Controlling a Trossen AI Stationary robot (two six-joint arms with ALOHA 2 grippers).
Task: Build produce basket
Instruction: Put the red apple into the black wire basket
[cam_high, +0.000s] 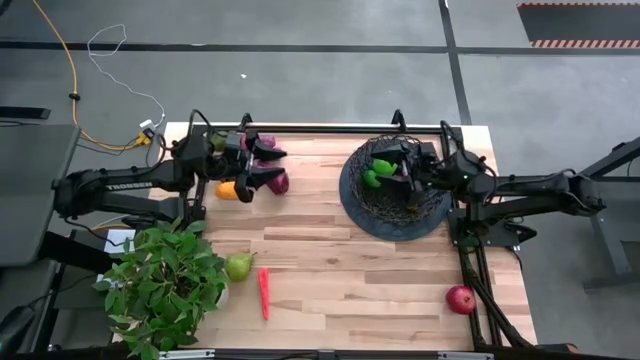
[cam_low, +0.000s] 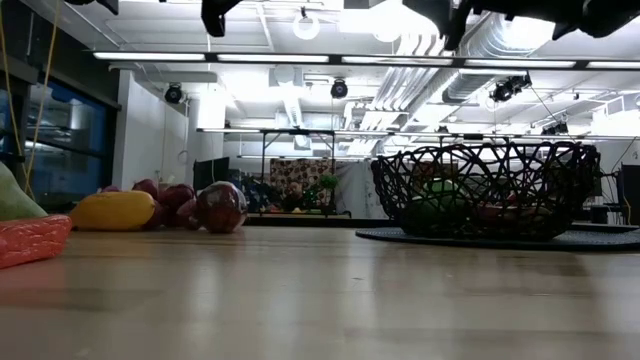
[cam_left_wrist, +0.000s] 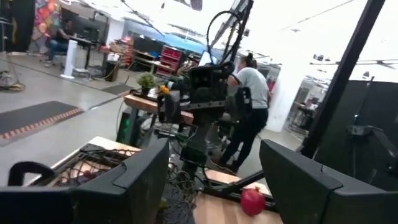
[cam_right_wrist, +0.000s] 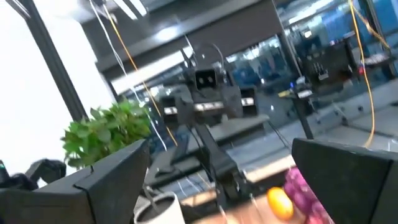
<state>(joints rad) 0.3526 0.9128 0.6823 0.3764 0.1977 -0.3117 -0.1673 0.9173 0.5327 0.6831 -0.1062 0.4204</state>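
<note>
High view: the left gripper (cam_high: 262, 165) hangs over the produce heaped at the bench's far-left edge, grape bunch (cam_high: 266, 145), apple (cam_high: 278, 183) and orange (cam_high: 227, 190); whether its part-spread fingers hold anything cannot be told. A pear (cam_high: 239, 266) and chilli (cam_high: 264, 292) wait near the front. The right gripper (cam_high: 398, 172), open and seemingly empty, hovers over the wire basket (cam_high: 357, 205), already holding limes (cam_high: 382, 167).

Wooden table (cam_high: 340, 270) with basket (cam_high: 394, 186), scattered produce (cam_high: 263, 292), potted plant (cam_high: 165, 283).
</note>
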